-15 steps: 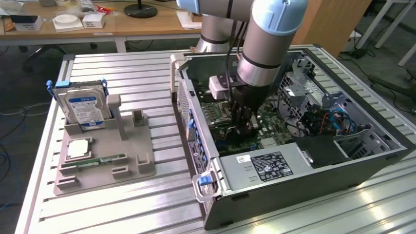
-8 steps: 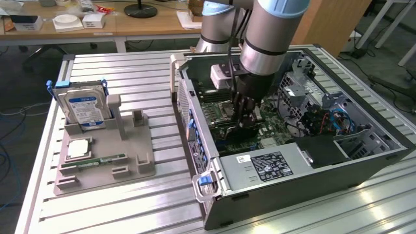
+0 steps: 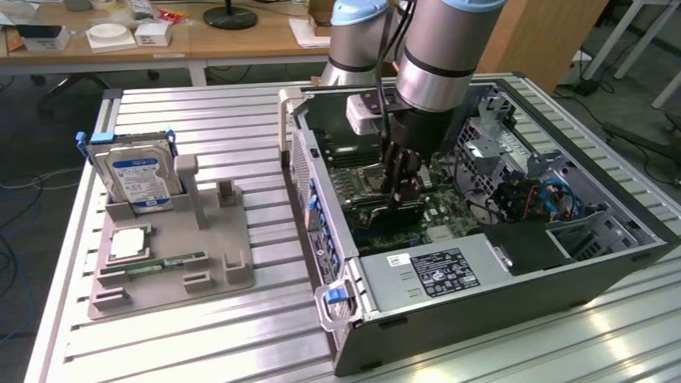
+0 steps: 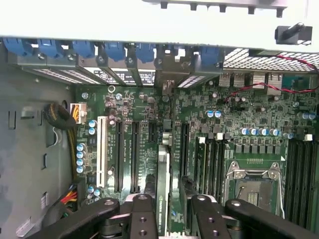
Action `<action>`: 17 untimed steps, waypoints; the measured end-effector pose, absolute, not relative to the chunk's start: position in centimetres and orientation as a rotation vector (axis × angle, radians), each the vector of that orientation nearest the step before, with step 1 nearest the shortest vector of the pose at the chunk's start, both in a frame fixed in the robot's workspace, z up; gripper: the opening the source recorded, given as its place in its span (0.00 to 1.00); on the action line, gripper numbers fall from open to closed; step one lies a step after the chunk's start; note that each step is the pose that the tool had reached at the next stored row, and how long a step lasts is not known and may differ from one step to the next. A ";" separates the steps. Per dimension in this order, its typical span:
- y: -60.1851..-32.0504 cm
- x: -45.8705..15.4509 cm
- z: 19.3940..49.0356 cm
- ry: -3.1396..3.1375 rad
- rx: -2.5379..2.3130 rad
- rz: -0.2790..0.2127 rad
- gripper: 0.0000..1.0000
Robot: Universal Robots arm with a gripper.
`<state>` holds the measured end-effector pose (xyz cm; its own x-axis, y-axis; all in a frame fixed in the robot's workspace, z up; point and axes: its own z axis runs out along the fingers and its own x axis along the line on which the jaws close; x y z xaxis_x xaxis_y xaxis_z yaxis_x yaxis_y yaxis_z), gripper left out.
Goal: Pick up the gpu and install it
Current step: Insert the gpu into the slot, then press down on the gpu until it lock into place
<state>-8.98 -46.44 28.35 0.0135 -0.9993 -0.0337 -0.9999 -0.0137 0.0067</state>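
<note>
My gripper (image 3: pixel 403 198) reaches down into the open computer case (image 3: pixel 511 287), just above the green motherboard (image 4: pixel 139 109). The gpu (image 4: pixel 162 189) shows edge-on in the wrist view as a slim dark-green slab running from between my fingers (image 4: pixel 142 219) toward the rear slot brackets (image 4: pixel 169 74). The gripper (image 4: pixel 169 221) is closing on the gpu. The card stands upright over the long black expansion slots (image 4: pixel 133 154). Whether its edge sits in a slot I cannot tell. In the exterior view the gpu (image 3: pixel 391 214) is a dark shape under the fingers.
A grey fixture (image 3: pixel 171 255) stands at the exterior view's left with a silver hard drive (image 3: pixel 136 175) upright, a processor chip (image 3: pixel 127 242) and a green memory stick (image 3: pixel 159 263). Inside the case are the processor socket (image 4: pixel 254 181), memory slots (image 4: pixel 209 159) and a cable bundle (image 4: pixel 60 117).
</note>
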 end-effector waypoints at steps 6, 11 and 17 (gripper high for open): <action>-46.4 -9.0 28.4 2.193 -2.223 0.044 0.14; -46.4 -10.7 28.3 2.194 -2.224 0.043 0.10; -46.4 -11.9 28.7 2.196 -2.226 0.047 0.10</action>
<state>-11.88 -46.35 28.75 0.0134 -0.9994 -0.0317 -0.9998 -0.0137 0.0107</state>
